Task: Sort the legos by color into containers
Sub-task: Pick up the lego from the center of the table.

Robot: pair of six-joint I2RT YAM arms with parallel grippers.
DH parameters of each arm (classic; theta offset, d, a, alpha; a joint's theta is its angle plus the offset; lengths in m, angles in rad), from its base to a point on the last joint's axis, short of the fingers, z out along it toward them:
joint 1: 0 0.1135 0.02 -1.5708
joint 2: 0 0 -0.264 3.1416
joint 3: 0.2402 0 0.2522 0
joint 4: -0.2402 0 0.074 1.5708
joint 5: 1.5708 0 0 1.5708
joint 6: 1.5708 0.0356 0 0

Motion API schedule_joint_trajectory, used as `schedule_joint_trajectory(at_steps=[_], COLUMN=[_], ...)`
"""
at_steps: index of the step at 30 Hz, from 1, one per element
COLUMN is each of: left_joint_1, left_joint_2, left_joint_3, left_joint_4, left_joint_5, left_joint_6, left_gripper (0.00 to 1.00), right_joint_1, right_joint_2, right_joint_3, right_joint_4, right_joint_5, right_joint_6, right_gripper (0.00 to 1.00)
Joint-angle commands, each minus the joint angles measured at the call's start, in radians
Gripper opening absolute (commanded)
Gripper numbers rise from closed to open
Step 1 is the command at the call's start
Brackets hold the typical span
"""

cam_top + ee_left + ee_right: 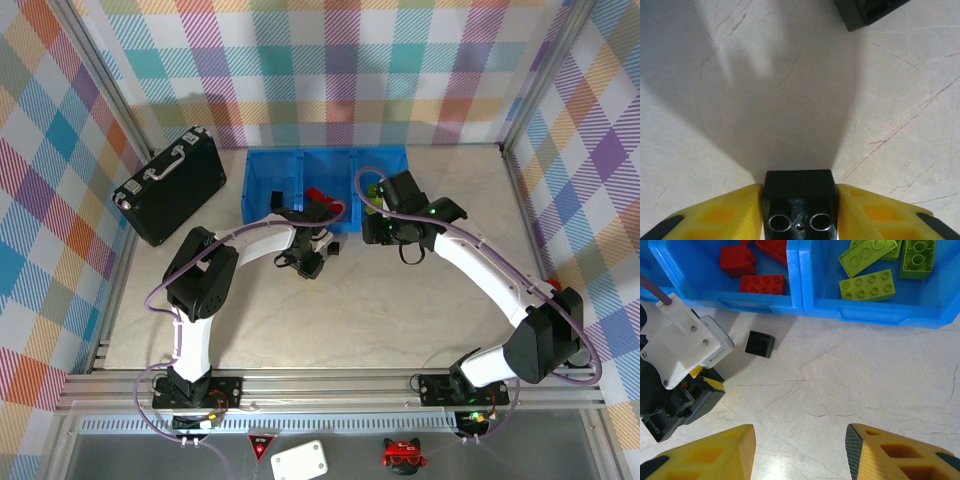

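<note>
The left end effector [799,200] is clamped on a black lego [799,182]: the two yellow fingers [735,210] press on its two sides. Whether this lego rests on the counter [740,100] or is lifted from it cannot be told. In the top view this end effector is near the front wall of the blue tray [255,215], before the middle compartment.

The right end effector [799,432] hangs over the bare counter with its fingers wide apart and nothing between them.

A second black lego [760,344] lies on the counter, just beside the front wall of the tray, below the compartment with the red legos [762,284]. It is close to the left end effector but apart from it. The green legos [867,285] lie in the next compartment on the right.
</note>
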State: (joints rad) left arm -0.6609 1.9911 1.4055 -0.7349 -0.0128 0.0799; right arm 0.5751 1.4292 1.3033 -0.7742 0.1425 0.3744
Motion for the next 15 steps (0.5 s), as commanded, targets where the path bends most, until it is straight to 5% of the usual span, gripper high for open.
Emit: schedule_joint_trajectory(at_steps=[1,15], left_joint_1=[-0.011,-0.003], left_joint_2=[0.012,-0.086], left_joint_3=[0.024,0.017], left_joint_4=[-0.037,-0.057], left_joint_5=[-0.015,-0.089], left_joint_6=[0.017,-0.003], left_gripper=[0.38,0.36], right_joint_1=[-0.007,-0.006], right_joint_2=[-0.021,-0.020], right_joint_3=[0.000,0.003], right_joint_4=[-0.014,-0.017], right_joint_5=[0.004,0.006], right_joint_6=[0.003,-0.006], right_gripper=[0.53,0.52])
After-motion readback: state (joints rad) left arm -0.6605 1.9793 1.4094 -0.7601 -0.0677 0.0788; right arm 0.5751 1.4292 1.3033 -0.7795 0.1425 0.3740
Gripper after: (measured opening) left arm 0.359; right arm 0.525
